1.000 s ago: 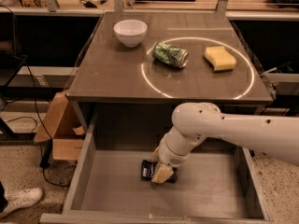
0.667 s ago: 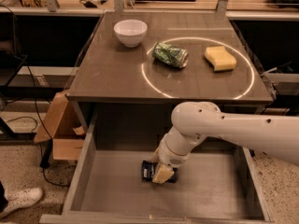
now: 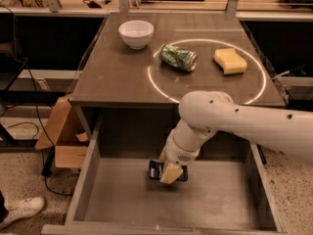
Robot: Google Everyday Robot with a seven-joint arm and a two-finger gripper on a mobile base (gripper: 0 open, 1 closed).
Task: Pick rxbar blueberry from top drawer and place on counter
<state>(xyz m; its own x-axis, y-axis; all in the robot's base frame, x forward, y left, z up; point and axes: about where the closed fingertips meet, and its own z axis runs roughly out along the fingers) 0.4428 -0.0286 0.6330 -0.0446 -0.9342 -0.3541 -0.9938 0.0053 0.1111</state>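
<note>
Gripper [image 3: 171, 173]: inside grey metal top drawer [image 3: 122, 196], clenched on flat navy rxbar blueberry [image 3: 155, 170].
Risk: you could clip the grey-brown counter [image 3: 122, 77] edge while lifting, so the bar slips.

My gripper [image 3: 171, 173] is down in the open drawer [image 3: 98, 195], below the front edge of the bench [image 3: 117, 77], pinching the dark snack bar [image 3: 155, 170]. Up on the bench, a white bowl [image 3: 136, 33] sits near the back left corner, a squashed green can [image 3: 178, 58] in the middle, a yellow sponge [image 3: 230, 61] toward the right edge.
</note>
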